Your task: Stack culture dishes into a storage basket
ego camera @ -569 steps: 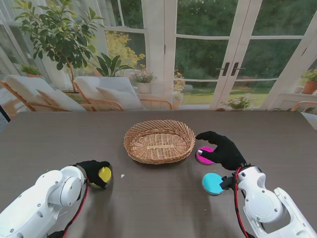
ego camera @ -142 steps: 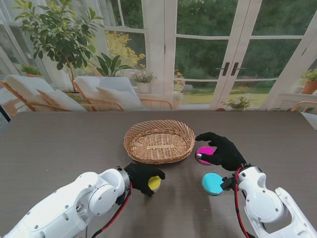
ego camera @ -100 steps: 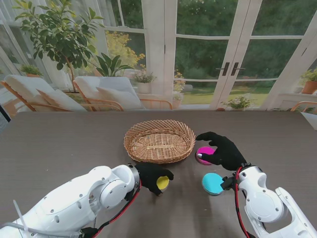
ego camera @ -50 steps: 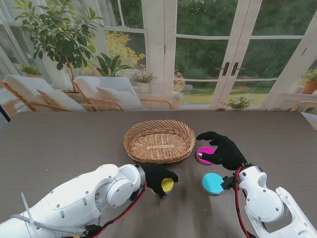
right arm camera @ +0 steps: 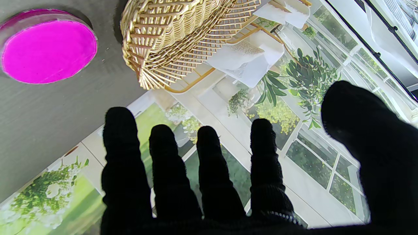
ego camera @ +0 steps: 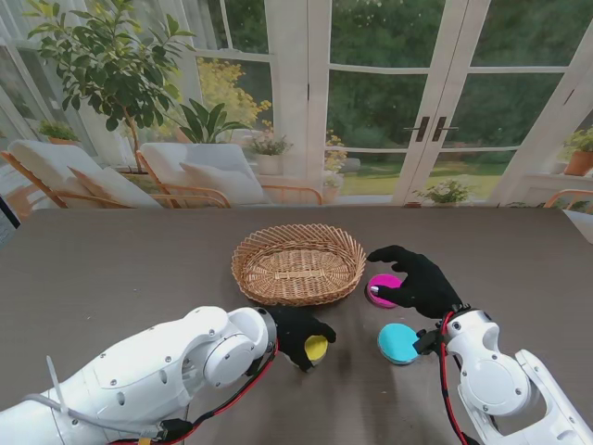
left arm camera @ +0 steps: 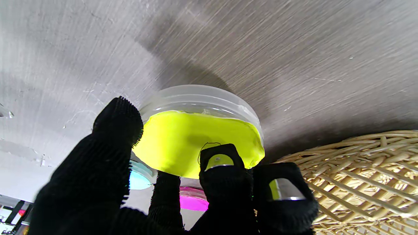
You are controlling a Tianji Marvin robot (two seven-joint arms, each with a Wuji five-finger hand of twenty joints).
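Gripping yellow dish [left arm camera: 196,140] w/ left hand [ego camera: 298,334] fingers [left arm camera: 218,163]; right hand [ego camera: 422,283] spread.

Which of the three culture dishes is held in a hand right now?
The yellow dish, gripped by the left hand just nearer to me than the basket. The magenta dish and cyan dish lie on the table.

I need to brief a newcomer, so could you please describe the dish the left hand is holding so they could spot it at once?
Start at the wicker basket in the middle of the table. Just nearer to me than its rim, the black-gloved left hand grips a round clear dish. It is the only yellow one; the magenta dish and cyan dish lie to the right.
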